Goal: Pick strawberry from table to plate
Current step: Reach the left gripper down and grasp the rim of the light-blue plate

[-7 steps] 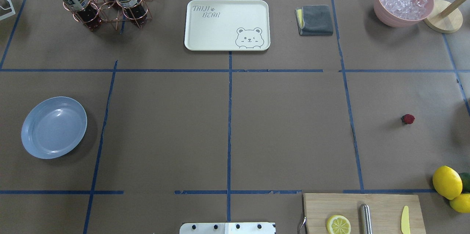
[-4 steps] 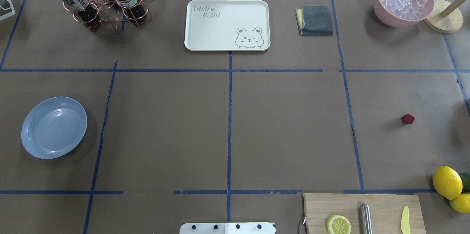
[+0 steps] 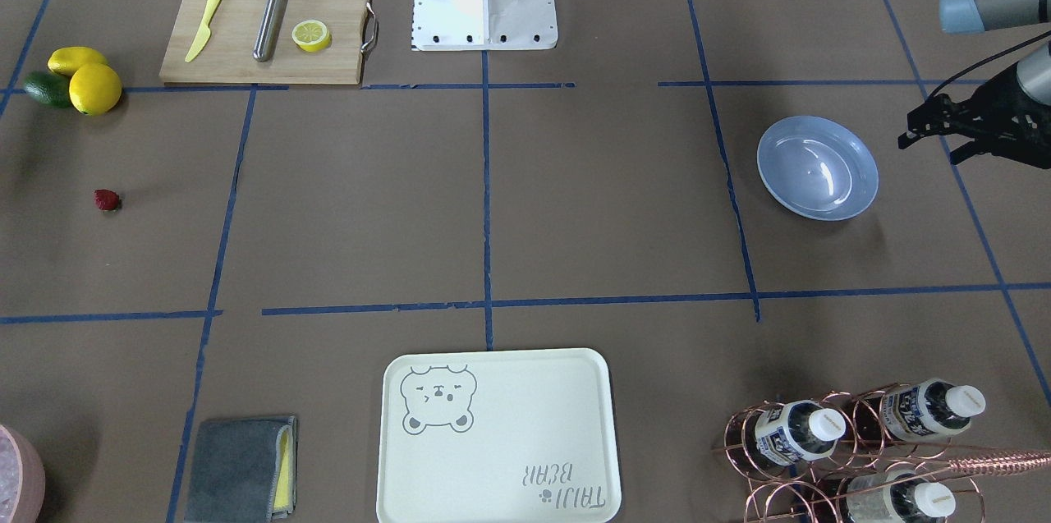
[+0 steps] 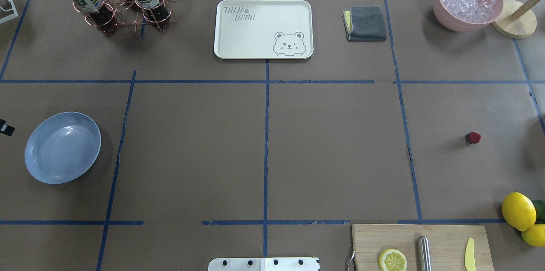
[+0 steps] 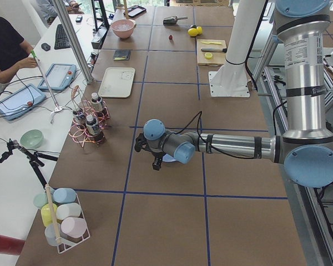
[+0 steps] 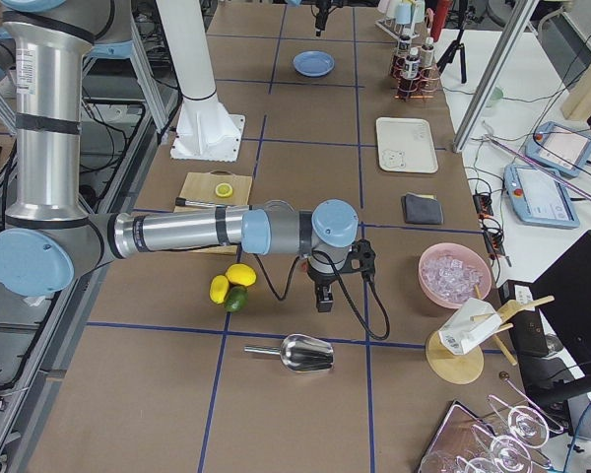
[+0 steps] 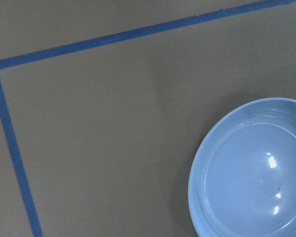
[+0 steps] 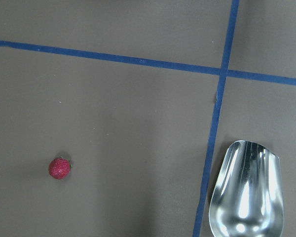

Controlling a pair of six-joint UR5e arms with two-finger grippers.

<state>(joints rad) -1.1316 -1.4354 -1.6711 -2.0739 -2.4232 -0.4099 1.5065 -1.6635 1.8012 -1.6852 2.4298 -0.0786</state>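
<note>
Creeping in at the overhead view's left edge, the left claw is now showing a dark tip just beside the plate, where nothing was showing a second ago. The strawberry is lying untouched on the worktop far right, with the right claw hanging near it, so the pick is looking unstarted; both claws are open.

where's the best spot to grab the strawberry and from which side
Take the strawberry across its red body, coming straight down from above. It is small and rounded and lies alone on the flat table, with nothing close by to block a descent. A push from the side would probably roll it.
</note>
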